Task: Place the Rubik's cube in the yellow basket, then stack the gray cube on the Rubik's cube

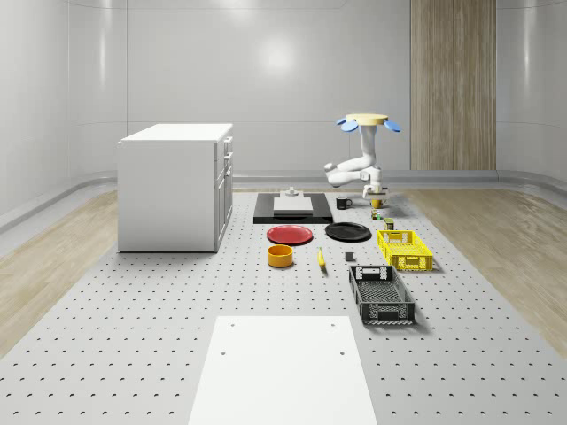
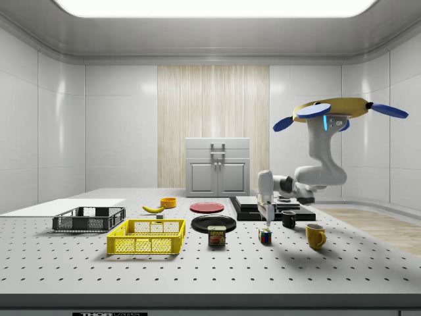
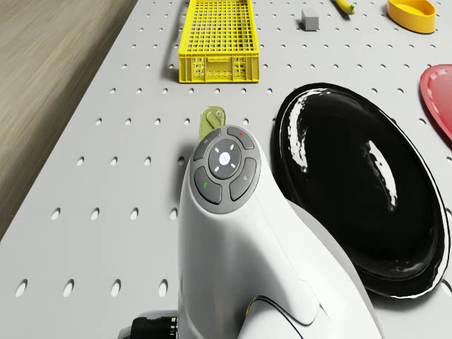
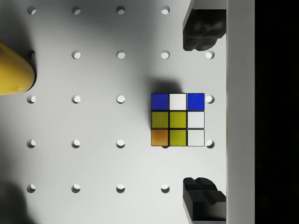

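Grey perforated table (image 1: 133,336) in a white-panelled room; drone (image 2: 339,108) hovers over its far end, beyond the yellow mesh basket (image 1: 405,249).
Rubik's cube (image 4: 178,120) sits flat on the table, clear of the basket, top face blue/white/blue, then yellow/yellow/white, then orange/yellow/white. Wrist view puts it between the two black fingertips (image 4: 202,29), jaws spread wide, nothing touching it. Side view shows gripper (image 2: 268,220) just above the cube, with the yellow ceramic mug (image 2: 315,236) nearby. Drone view adds the small gray cube (image 3: 310,19) near the basket and the glossy black plate (image 3: 367,183). White arm (image 2: 316,172) hangs from the drone, elbow bent, forearm level, wrist pointing straight down.
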Controlling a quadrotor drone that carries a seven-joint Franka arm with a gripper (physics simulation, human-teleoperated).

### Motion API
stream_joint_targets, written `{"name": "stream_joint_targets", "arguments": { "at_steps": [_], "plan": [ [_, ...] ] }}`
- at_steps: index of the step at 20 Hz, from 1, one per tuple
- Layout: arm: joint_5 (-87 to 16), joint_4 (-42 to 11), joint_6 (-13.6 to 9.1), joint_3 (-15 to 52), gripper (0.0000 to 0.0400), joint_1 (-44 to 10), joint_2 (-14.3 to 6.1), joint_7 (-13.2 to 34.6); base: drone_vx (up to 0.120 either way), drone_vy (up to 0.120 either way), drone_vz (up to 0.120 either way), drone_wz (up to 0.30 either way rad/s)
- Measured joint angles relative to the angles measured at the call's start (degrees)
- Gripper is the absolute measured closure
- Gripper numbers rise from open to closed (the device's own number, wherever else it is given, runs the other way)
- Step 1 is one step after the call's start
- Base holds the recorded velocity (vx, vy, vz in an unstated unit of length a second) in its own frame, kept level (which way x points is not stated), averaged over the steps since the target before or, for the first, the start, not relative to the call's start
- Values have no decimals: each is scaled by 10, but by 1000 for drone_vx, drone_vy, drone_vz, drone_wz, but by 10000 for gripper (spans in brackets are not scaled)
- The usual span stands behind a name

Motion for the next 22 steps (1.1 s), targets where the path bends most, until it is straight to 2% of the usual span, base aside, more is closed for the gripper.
{"name": "stream_joint_targets", "arguments": {
  "at_steps": [6,22],
  "plan": [
    [8,1,14,4,0,-5,-16,5,0,0,-107,0],
    [-19,11,73,-35,0,3,-62,-7,0,0,0,0]
  ]
}}
